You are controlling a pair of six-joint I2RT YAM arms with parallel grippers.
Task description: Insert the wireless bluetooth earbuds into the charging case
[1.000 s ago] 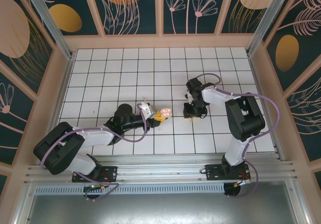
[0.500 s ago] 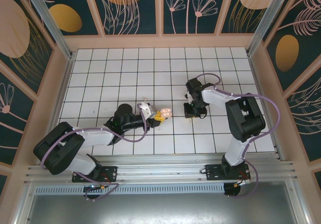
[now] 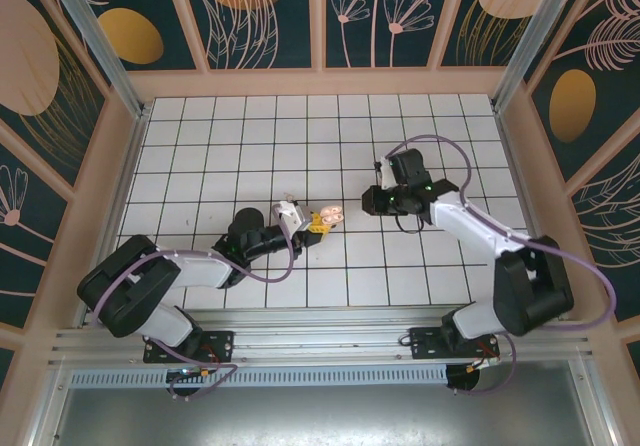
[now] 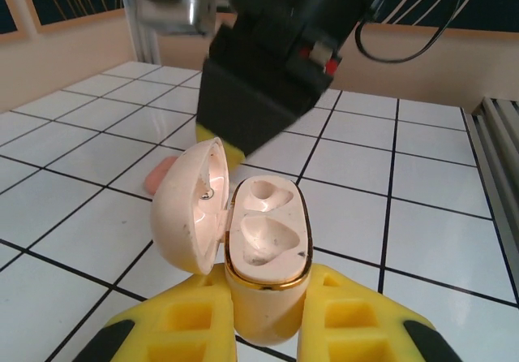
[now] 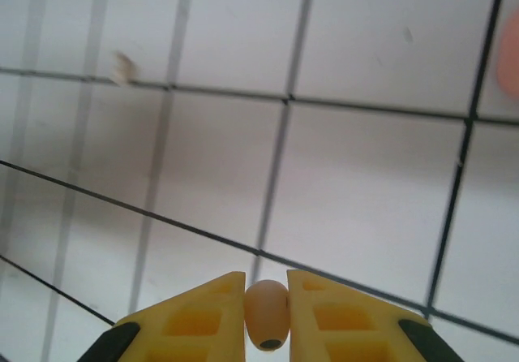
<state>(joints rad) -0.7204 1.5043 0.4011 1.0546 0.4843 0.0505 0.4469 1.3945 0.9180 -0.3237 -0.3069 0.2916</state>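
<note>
Pinching a pale beige earbud (image 5: 266, 317), smooth and egg-shaped, the right gripper (image 5: 266, 287) hangs over the white tiled floor (image 5: 365, 175), right of centre. The left gripper (image 4: 263, 301) clamps the open charging case (image 4: 268, 240), which is beige and gold-rimmed, lid tipped left, both wells empty. The pinched earbud is just beyond it. Dark teal floral panels (image 3: 260, 16) in beige frames wall the room.

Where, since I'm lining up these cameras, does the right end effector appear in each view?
Top external: right end effector, just right of centre, near the charging case.
Left wrist: dark blurred block, upper centre, behind the case.
Right wrist: bottom centre, pinching the earbud.
Shared landmark: white tiled floor.
</note>
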